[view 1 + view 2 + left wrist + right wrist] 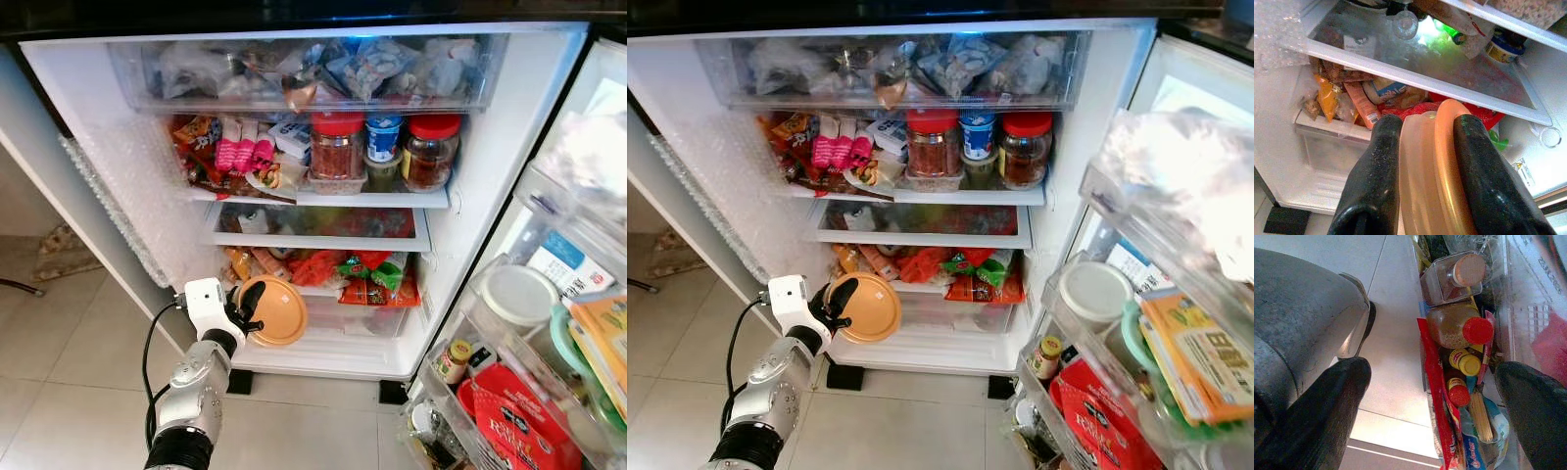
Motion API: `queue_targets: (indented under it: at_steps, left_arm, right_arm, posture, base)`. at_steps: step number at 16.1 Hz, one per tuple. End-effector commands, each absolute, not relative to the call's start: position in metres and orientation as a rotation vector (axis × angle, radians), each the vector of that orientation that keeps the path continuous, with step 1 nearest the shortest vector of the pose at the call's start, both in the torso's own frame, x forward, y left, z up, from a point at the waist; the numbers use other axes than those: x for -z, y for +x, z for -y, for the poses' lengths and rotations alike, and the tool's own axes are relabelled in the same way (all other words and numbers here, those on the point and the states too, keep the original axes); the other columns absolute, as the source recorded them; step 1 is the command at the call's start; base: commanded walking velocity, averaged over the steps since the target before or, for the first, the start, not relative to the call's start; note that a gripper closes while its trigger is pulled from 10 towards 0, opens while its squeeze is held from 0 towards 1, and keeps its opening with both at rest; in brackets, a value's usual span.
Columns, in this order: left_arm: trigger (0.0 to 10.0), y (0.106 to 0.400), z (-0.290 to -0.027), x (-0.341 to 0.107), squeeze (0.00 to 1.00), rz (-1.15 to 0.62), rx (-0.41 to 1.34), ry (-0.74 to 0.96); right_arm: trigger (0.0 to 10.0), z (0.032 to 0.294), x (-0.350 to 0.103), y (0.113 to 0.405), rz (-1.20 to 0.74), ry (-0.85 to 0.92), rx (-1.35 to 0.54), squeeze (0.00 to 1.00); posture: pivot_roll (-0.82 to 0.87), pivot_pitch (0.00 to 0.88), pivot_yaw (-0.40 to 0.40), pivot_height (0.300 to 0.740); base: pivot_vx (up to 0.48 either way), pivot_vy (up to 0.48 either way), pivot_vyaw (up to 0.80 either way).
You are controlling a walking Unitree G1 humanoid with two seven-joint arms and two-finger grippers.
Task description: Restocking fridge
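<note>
Our left arm reaches up toward the open fridge (490, 147), and the left gripper (245, 315) is clamped on an orange lidded tub (276, 309), one finger (1374, 181) on each flat face, so we see the tub edge-on from the wrist. It hangs just in front of the fridge's lower left corner, level with the clear bottom drawer (353, 318) and below the packed snack shelf (323, 266). What matters now: the tub stands on its rim, its flat faces turned sideways, while the free room looks to lie ahead and slightly up, on top of the glass shelf (1415, 78). We'd judge it needs tipping flat or sliding in edgewise. Left arm is the one at the job; the right gripper (1430, 396) hangs spread wide beside the door rack, over bottles with red and yellow caps (1469, 363). Red-lidded jars (337, 147) sit on the upper shelf. Labels? A red pack (509, 421) in the door carries white lettering, too blurred for us to read
</note>
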State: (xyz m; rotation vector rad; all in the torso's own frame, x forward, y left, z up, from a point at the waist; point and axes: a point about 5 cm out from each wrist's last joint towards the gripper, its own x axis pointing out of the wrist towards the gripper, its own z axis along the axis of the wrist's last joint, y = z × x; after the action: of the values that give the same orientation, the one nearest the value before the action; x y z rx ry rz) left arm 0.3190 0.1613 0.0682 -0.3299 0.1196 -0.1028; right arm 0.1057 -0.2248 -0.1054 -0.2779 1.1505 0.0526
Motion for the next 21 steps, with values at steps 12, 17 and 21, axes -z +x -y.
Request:
queue_targets:
  at_steps: [12, 17, 21]
  left_arm:
    - [10.0, 0.3202, -0.1621, -0.0726, 0.0, -0.104, 0.102, -0.346]
    - [10.0, 0.3209, -0.16, -0.0748, 0.0, -0.094, 0.116, -0.358]
    - [10.0, 0.3215, -0.1584, -0.0773, 0.0, -0.081, 0.128, -0.378]
  right_arm:
    - [10.0, 0.2056, 0.1059, 0.1139, -1.096, -0.251, -0.101, 0.0]
    - [10.0, 0.2051, 0.1047, 0.1184, -1.087, -0.249, -0.1, 0.0]
    - [10.0, 0.2044, 0.1045, 0.1192, -1.082, -0.251, -0.103, 0.0]
  posture:
    - [-0.1, 0.086, 0.063, 0.657]
    - [-0.1, 0.085, 0.064, 0.657]
    - [-0.1, 0.084, 0.065, 0.657]
  base:
    - [0.0, 0.0, 0.0]
    - [0.0, 0.0, 0.0]
    - [0.0, 0.0, 0.0]
